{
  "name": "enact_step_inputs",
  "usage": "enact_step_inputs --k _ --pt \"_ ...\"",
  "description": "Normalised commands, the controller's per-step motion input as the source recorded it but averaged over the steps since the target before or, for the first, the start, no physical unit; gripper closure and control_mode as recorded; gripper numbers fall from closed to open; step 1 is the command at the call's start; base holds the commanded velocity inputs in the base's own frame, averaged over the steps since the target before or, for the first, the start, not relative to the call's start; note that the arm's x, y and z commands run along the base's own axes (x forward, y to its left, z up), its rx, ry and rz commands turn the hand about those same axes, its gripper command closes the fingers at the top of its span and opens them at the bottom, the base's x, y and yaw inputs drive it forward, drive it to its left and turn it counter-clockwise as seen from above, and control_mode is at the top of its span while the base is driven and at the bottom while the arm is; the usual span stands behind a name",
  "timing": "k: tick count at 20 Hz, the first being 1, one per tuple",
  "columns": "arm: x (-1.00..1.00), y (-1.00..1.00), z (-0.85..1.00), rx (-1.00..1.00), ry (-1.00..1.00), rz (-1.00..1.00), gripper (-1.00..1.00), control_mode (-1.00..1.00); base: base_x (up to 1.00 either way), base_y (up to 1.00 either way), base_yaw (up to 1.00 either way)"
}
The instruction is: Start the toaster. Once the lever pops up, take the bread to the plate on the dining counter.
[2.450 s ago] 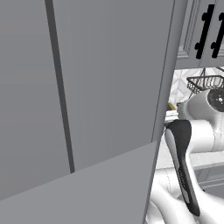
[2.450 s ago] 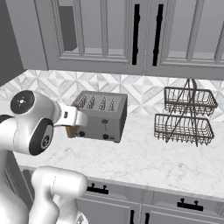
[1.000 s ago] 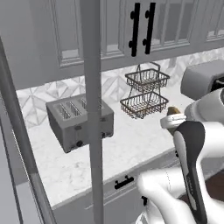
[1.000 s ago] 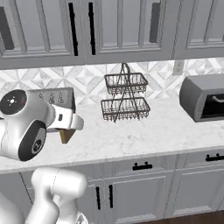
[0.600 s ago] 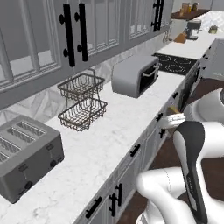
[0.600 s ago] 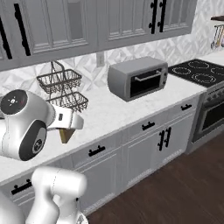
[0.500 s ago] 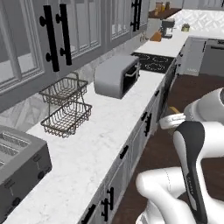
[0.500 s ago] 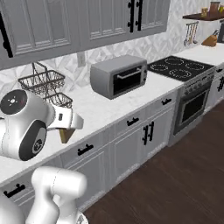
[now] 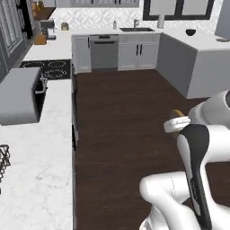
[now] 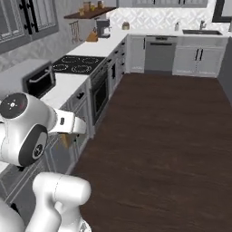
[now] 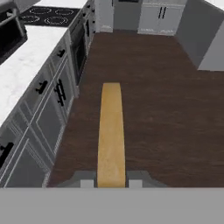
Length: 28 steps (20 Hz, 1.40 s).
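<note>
My gripper [image 11: 110, 178] is shut on the bread [image 11: 110, 130], a tan slice that the hand view shows edge-on, held over the dark floor. From the left base camera, the bread [image 9: 177, 114] peeks out beside the white hand at mid right. The dining counter [image 9: 180, 63], grey-sided with a white top, stands ahead to the right, and a small dark bowl [image 9: 191, 32] sits on it. Its grey side [image 11: 205, 33] also fills the hand view's top right corner. The plate is too small to make out for certain. The toaster and its lever are out of view.
A wall counter runs along the left with a grey oven box [image 9: 20, 96], a black cooktop [image 9: 50, 69] and a wire basket [image 9: 3, 157]. A dishwasher [image 9: 104, 51] and cabinets close the far end. Open dark wood floor [image 9: 126, 117] lies between.
The whole scene has swung as the base turned away from the wall counter; the toaster has slid out of sight and the basket nearly so. The bread stays in my shut gripper.
</note>
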Motion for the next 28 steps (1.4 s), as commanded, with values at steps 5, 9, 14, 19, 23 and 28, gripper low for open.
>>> enact_step_inputs --k 5,9,14,19,23,28 --pt "0.00 0.00 0.00 0.00 0.00 0.00 1.00 1.00 0.07 -0.38 -0.77" --pt "0.00 0.00 0.00 0.00 0.00 0.00 1.00 1.00 0.47 -0.28 -0.41" --pt "0.00 0.00 0.00 0.00 0.00 0.00 1.00 1.00 0.95 -0.02 -0.02" --pt "0.00 0.00 0.00 0.00 0.00 0.00 1.00 1.00 1.00 0.00 0.03" --pt "0.00 0.00 0.00 0.00 0.00 0.00 1.00 1.00 1.00 0.00 0.03" --pt "0.00 0.00 0.00 0.00 0.00 0.00 1.00 1.00 1.00 0.00 0.04"
